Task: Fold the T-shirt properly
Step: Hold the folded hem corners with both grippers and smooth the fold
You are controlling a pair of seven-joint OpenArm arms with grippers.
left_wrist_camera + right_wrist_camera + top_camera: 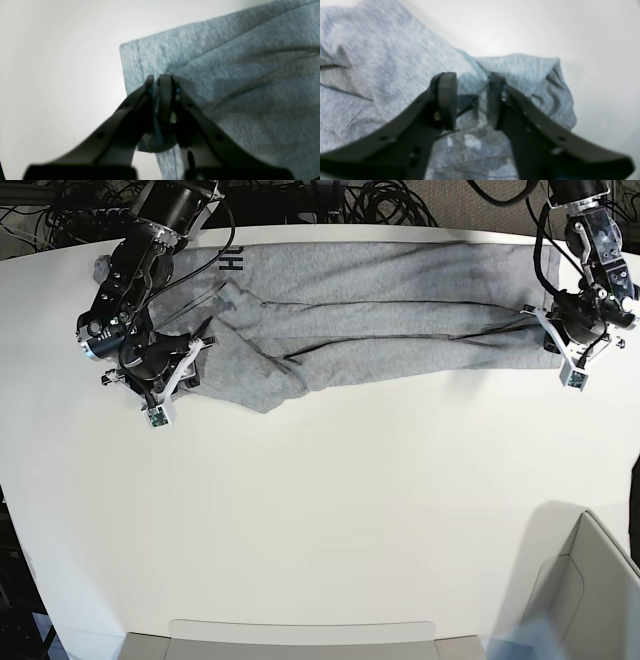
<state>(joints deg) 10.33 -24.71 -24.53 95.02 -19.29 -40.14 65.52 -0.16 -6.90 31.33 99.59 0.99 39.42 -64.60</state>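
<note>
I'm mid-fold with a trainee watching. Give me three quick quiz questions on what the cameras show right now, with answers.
1. True or false: the left gripper has its jaws closed on an edge of the T-shirt.
2. Multiple choice: the right gripper has its jaws A) clamped tight with no gap, B) apart with shirt fabric between them, C) apart over bare table.
3. Short answer: in the base view, where does black lettering show on the shirt?

Key
1. True: the left wrist view shows the jaws together with grey fabric pinched between them.
2. B.
3. Near the shirt's far edge, at the end beside the right gripper.
</note>
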